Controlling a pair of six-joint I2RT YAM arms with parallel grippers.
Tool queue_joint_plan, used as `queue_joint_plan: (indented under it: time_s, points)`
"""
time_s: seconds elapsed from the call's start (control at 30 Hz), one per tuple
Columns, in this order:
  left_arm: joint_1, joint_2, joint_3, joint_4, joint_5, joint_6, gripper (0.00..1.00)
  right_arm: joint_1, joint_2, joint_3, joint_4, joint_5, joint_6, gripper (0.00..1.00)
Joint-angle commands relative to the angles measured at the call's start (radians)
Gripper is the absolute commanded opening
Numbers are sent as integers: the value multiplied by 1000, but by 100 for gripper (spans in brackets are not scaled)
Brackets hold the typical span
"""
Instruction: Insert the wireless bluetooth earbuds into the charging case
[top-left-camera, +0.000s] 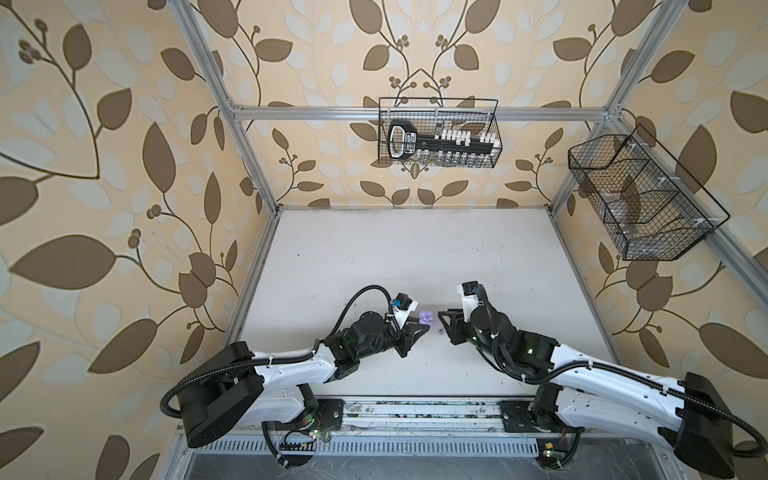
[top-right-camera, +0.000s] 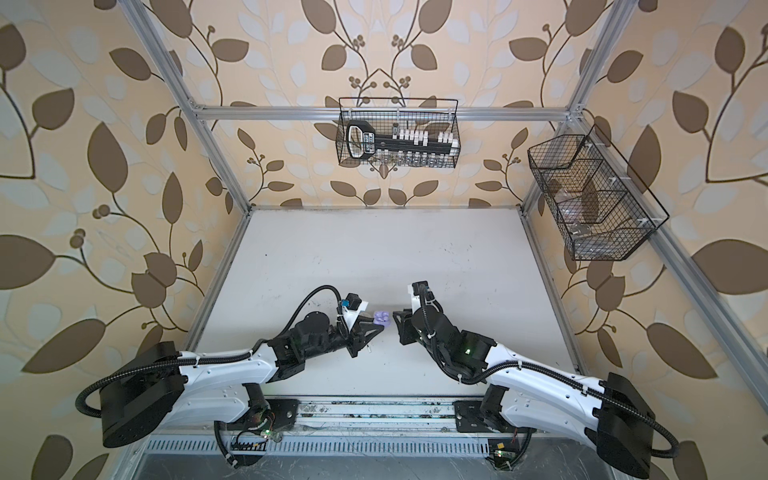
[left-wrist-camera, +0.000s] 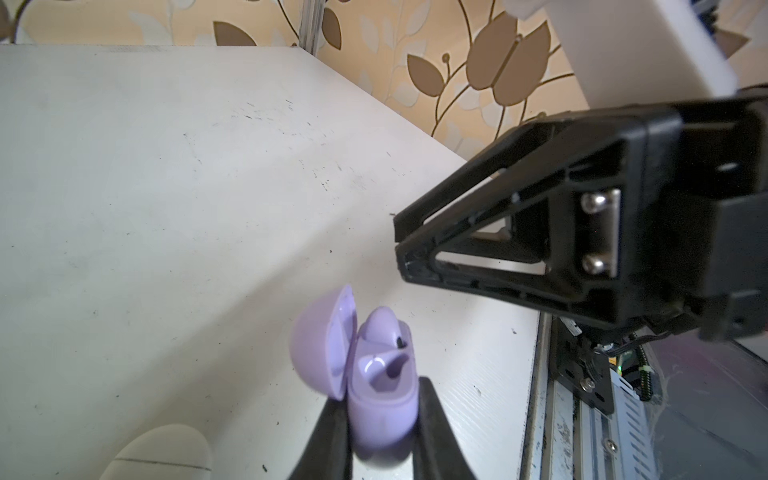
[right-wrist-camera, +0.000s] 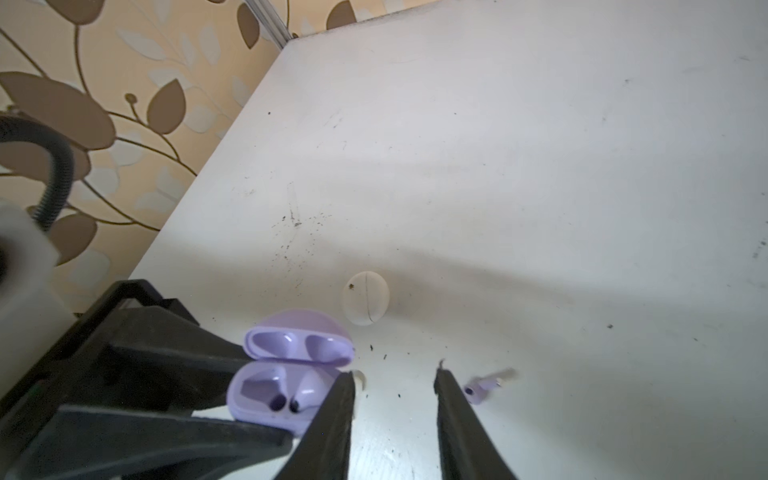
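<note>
Two robot arms meet low over a white tabletop walled in leaf-patterned paper. In both top views a small lilac charging case stands open just toward 6 o'clock of the tabletop's middle. The left gripper reaches in from 8 o'clock with its fingers clenched on the case's lower half, one on each side, and the hinged lid stands up. Inside, one well seems to hold a lilac earbud, while the other well shows open. The right gripper hovers at 3 o'clock of the case, fingers released and parted around nothing. A second lilac earbud lies loose on the tabletop at about 4 o'clock of the case, just beside the right fingers. A closed white case rests near the lilac lid.
</note>
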Motion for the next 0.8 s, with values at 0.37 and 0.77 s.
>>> queue_joint_plan:
  time_s: [0.37,0.77]
  points:
    - [15,-57,10,18,-83,35,3,-69,214,52,-149,-9,74,22]
    - [17,-71,9,8,-90,40,4,-167,446,108,-17,-104,34,16]
